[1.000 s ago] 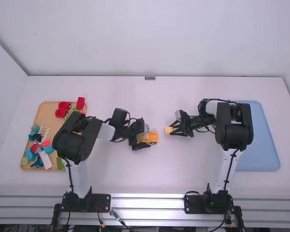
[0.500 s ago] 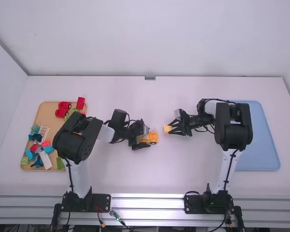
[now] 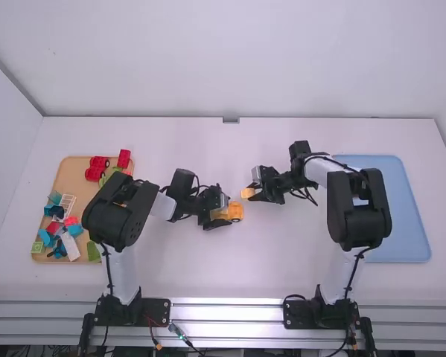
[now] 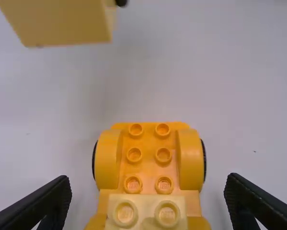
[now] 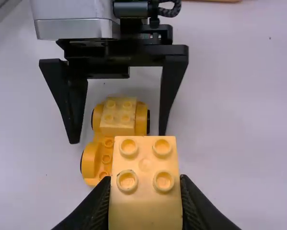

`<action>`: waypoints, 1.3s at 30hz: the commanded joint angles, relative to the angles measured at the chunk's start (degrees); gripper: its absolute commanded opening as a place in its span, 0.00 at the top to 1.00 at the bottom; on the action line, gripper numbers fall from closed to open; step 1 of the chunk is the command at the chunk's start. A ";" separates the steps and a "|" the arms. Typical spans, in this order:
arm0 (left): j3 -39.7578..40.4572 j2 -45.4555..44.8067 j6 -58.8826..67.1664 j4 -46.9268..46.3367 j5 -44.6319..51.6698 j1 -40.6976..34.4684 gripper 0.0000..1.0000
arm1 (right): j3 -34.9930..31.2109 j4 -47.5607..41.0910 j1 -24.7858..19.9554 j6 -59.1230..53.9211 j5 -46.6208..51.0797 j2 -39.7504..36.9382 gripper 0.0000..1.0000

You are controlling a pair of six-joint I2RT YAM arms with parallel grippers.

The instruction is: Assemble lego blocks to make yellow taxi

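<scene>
Right gripper (image 3: 254,195): narrowed on a yellow block (image 3: 247,193), high view's middle; both have shifted leftward and slightly up.
Left gripper (image 3: 223,211): wide, unmoved, fingers either side of the taxi base.
Taxi base (image 3: 237,212): unmoved, just lower left of the block.

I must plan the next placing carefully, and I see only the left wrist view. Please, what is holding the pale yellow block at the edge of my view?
Observer: The right gripper; its fingers are shut on the pale yellow block.
Operator: Thank you. And where, please, are the red pieces?
Observer: The high view shows red pieces on the tan tray, at the left side of the table.
</scene>
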 commanded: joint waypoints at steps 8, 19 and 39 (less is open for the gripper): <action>-0.48 2.73 2.67 0.13 0.83 -0.22 0.19 | -12.04 16.57 4.79 17.53 2.58 -7.34 0.91; -0.48 2.73 2.82 0.33 0.90 -0.22 0.44 | -16.81 27.82 9.97 29.05 9.42 -7.30 0.96; -0.70 2.73 7.06 -2.27 4.31 -0.33 0.47 | -22.05 33.33 9.27 26.23 8.96 -7.30 0.95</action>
